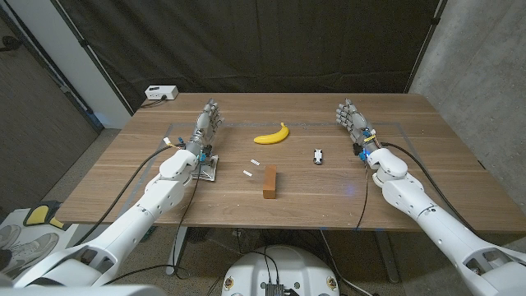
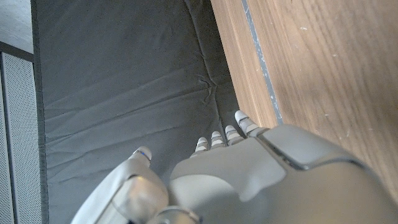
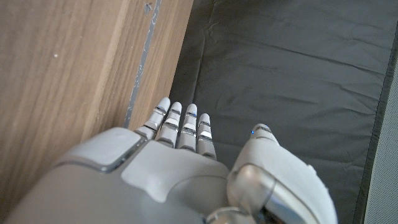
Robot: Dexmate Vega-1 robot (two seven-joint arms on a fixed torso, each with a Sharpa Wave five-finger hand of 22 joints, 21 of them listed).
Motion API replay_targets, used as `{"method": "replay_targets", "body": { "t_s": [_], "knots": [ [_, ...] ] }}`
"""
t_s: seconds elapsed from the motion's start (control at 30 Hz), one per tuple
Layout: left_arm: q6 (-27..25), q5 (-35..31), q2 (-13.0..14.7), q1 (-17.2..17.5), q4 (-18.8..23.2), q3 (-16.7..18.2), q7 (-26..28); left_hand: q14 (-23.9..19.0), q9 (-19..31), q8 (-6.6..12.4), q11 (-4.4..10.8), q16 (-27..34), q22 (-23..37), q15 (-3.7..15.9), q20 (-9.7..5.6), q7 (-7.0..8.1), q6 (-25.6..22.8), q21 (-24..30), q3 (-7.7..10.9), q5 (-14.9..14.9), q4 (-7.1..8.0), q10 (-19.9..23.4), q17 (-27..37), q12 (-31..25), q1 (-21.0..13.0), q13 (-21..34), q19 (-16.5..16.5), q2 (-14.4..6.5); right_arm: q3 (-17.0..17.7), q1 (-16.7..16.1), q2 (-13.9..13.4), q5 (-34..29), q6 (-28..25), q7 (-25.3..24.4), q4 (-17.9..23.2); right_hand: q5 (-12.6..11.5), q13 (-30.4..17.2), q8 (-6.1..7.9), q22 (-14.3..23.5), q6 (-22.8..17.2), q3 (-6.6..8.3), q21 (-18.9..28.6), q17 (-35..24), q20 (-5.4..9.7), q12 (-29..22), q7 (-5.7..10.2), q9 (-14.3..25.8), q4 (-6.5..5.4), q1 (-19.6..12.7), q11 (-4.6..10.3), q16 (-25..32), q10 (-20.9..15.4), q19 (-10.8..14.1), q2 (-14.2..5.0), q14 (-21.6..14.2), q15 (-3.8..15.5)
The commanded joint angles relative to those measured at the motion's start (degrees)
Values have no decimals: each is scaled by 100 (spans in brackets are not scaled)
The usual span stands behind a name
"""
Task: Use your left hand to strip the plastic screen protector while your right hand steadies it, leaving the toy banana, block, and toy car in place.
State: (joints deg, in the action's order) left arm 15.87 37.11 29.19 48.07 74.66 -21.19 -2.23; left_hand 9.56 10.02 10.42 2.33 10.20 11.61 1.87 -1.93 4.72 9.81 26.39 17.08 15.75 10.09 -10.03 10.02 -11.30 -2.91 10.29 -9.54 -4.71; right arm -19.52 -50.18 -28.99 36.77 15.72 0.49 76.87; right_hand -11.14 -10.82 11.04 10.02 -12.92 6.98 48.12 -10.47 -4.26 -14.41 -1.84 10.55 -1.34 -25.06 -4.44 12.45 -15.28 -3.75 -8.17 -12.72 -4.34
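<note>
Block (image 1: 269,182) (upright) obstructs table (image 1: 329,197) centre

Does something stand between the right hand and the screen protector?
Yes. The toy banana and toy car lie roughly between the right hand and the screen protector, which sits beside the left arm. The block lies just off that path.

Both arms reach forward over the table — the left hand (image 1: 207,123) and the right hand (image 1: 352,119) each hold nothing, fingers extended and pointing away — well apart.
</note>
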Motion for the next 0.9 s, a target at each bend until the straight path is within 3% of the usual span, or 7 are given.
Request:
{"method": "replay_targets", "body": {
  "t_s": [0.03, 0.23, 0.37, 0.57, 0.9],
  "knots": [
    [-155, -70, -29, 39, 112, 43, -45, 859, 25, 65, -118, 64, 16, -74, 186, 101, 524, 15, 11, 13, -30, -466, 25, -54, 2, 29, -994, -342, 376, -424, -16, -53, -504, 7, 592, -55, -25, 76, 40, -187, 107, 121, -52, -296, -75, 62, 21, 51, -49, 13, 148, -253, 472, 15, -476, 33],
    [-228, -97, -37, 53, 155, 51, -86, 789, 34, 78, -171, 83, 23, -226, 526, 151, 447, 30, -5, 3, -48, -435, 32, -67, -3, 41, -955, -305, 575, -657, -130, 91, -818, 226, 962, -80, -35, 116, 48, -370, 174, 159, -67, -420, -178, 103, 32, 91, -41, -9, 226, -586, 757, 5, -836, 96],
    [-265, -120, -46, 36, 158, 31, -146, 756, 37, 84, -182, 92, 27, -269, 637, 170, 417, 36, -12, -1, -55, -431, 35, -69, -6, 45, -941, -290, 735, -870, -222, 282, -1123, 301, 1323, -90, -37, 112, 51, -389, 213, 158, -73, -344, -188, 133, 34, 99, -48, 5, 242, -635, 800, -32, -924, 112],
    [-309, -136, -78, -12, 121, -2, -233, 689, 39, 91, -190, 111, 31, -334, 651, 196, 376, 79, -20, -7, -65, -399, 40, -82, -14, 50, -832, -270, 947, -1189, -361, 537, -1578, 318, 1855, -105, -39, 118, 56, -454, 278, 189, -82, -319, -216, 121, 37, 104, -56, -44, 272, -745, 952, -89, -1074, 124],
    [-296, -152, -146, -158, -41, -75, -452, 659, 42, 87, -192, 116, 34, -381, 725, 213, 364, 85, -27, -12, -74, -390, 46, -85, -22, 55, -815, -252, 1229, -1656, -637, 811, -2357, 132, 2691, -134, -40, 144, 64, -610, 420, 232, -93, -157, -266, 40, 40, 104, -88, -147, 302, -954, 1156, -186, -1278, 106]
  ]
}}
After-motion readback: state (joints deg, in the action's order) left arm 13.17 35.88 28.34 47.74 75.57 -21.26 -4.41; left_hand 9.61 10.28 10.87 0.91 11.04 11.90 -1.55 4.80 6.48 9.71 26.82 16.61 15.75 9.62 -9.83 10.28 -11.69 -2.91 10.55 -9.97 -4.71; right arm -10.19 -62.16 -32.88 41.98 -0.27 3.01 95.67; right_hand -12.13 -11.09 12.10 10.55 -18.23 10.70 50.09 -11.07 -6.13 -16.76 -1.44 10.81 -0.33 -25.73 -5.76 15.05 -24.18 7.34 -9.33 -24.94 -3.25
